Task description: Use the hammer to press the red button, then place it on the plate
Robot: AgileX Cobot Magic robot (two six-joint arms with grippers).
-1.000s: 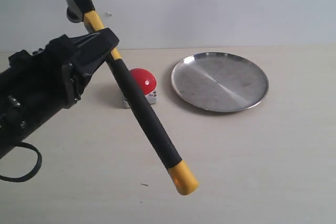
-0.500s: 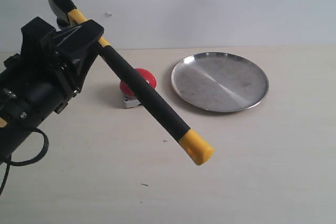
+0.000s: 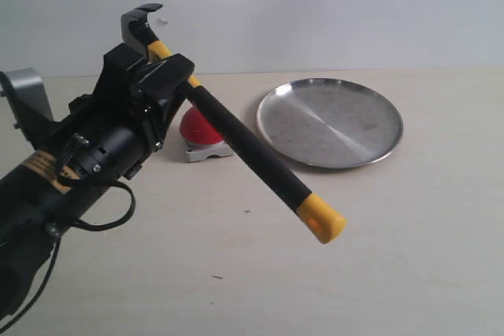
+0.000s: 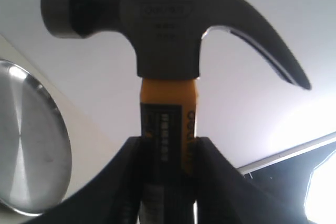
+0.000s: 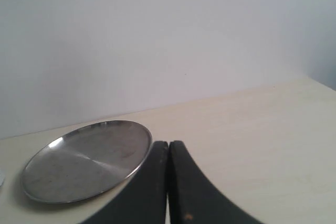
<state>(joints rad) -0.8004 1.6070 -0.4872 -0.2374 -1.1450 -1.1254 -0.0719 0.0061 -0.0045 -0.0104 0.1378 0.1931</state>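
**Head-heavy hammer (image 3: pixel 252 151) aloft**

Exterior: left gripper (image 3: pixel 161 76) clamps the hammer at its yellow neck, near the red button (image 3: pixel 193 125), plate (image 3: pixel 331 122) beside.
Left wrist: steel head, rigid, likely top-heavy; neck hold suits.
Right wrist: right gripper (image 5: pixel 168 182) pinched together, empty.

Pale, beige table (image 3: pixel 409 257), smooth and matte all across. On the table's near half sits a tiny dark speck (image 3: pixel 247 212), with a second fleck (image 3: pixel 214 277) closer to the table's front edge. Behind the table's far edge rises a plain white wall (image 3: pixel 331 13).
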